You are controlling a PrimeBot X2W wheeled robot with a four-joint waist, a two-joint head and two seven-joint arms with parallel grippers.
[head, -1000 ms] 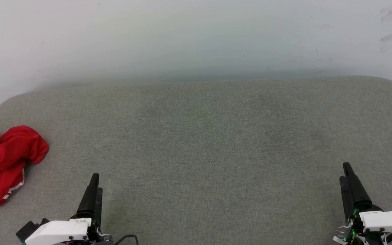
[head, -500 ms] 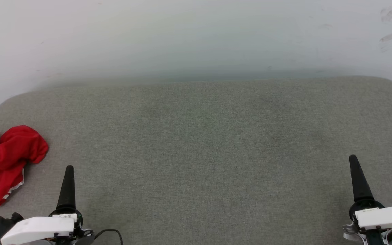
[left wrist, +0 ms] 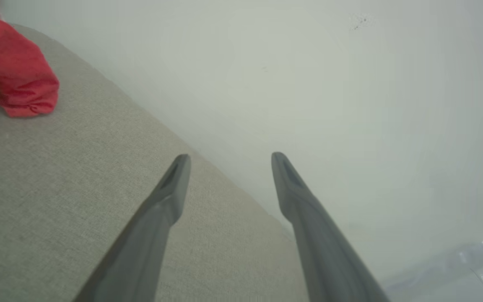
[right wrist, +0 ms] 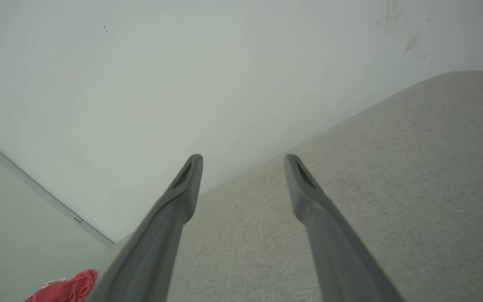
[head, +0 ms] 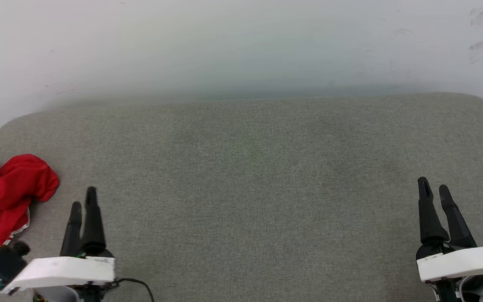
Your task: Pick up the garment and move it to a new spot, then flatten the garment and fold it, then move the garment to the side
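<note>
The garment (head: 4, 199) is a crumpled red heap with a bit of white striped trim, lying at the far left edge of the grey cushion (head: 250, 167). It also appears as a red lump, the garment (left wrist: 13, 75), at the upper left of the left wrist view, and as a small red patch, the garment (right wrist: 67, 287), at the bottom left of the right wrist view. My left gripper (head: 83, 199) stands open just right of the heap, not touching it, with nothing between its fingers. Far across the cushion at the lower right, my right gripper (head: 433, 188) is open and empty too.
A pale wall (head: 241, 46) rises right behind the cushion's far edge. The cushion's corners are rounded, and its left edge runs close beside the red heap. A wide stretch of bare grey fabric lies between the two grippers.
Both grippers have risen higher above the cushion and rolled, so two fingers of each now show side by side. The left gripper shifted left, closer to the garment. The garment has not moved.
</note>
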